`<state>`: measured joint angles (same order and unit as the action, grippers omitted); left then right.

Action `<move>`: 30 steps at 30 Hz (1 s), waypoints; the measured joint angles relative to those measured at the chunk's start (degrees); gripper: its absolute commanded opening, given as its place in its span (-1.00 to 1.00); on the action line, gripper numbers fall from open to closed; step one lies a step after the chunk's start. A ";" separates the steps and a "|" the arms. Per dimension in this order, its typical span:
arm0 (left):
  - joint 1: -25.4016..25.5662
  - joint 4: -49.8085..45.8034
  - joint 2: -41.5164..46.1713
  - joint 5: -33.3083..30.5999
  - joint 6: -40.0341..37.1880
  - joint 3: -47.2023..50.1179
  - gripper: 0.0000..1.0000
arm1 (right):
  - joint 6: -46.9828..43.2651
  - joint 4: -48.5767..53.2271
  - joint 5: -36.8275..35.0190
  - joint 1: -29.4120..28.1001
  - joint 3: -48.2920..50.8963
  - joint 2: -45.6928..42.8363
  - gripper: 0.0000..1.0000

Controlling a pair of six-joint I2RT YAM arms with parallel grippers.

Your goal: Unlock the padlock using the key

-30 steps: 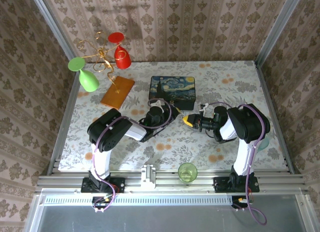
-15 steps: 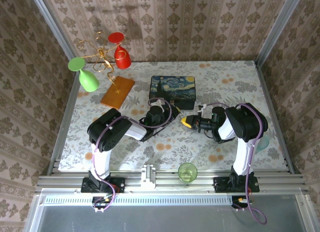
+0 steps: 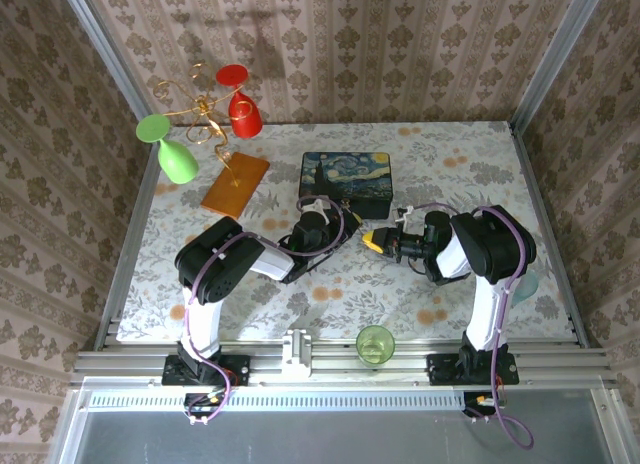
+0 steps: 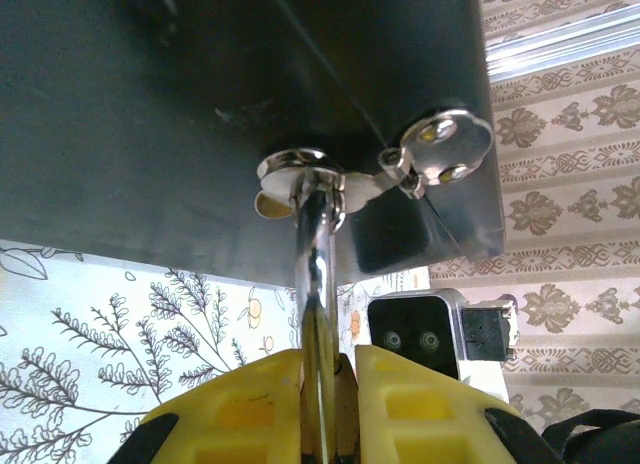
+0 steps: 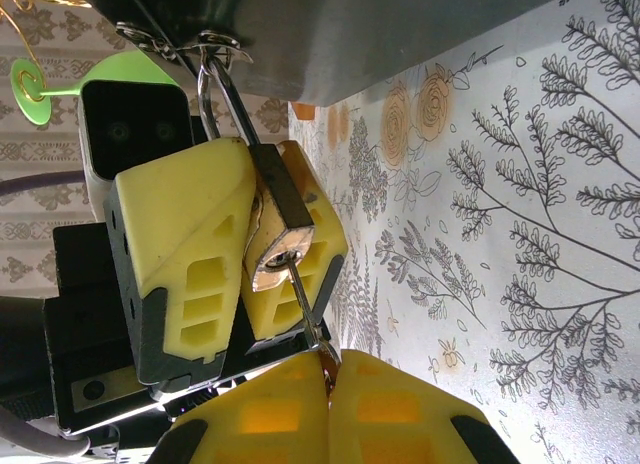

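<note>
Robot test cell, wallpapered panels (image 3: 380, 54), aluminium frame rails (image 3: 250, 362)

A painted box (image 3: 345, 182) lies near an amber tray (image 3: 235, 184) on floral cloth (image 3: 455, 154).

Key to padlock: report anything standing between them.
Nothing visible stands between them. In the right wrist view the key, pinched by the right gripper, has its tip at the bottom face of the padlock, which the left gripper clamps.
</note>
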<state>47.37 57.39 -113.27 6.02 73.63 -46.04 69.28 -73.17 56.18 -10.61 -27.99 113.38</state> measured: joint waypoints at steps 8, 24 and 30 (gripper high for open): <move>0.33 0.61 -0.02 -0.33 0.35 0.00 -1.00 | 0.00 0.00 0.02 1.18 0.00 0.00 -1.00; 0.55 1.44 -0.37 -0.81 0.59 0.02 -1.00 | 0.20 0.00 0.00 1.46 0.00 0.00 -1.00; 0.59 1.40 -0.37 -0.98 0.57 0.02 -1.00 | 0.20 0.00 -0.28 1.46 0.02 0.00 -1.00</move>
<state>47.97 58.78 -113.65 5.04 74.19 -46.02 69.47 -73.17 55.90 -9.15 -27.97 113.38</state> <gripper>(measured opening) 0.133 0.059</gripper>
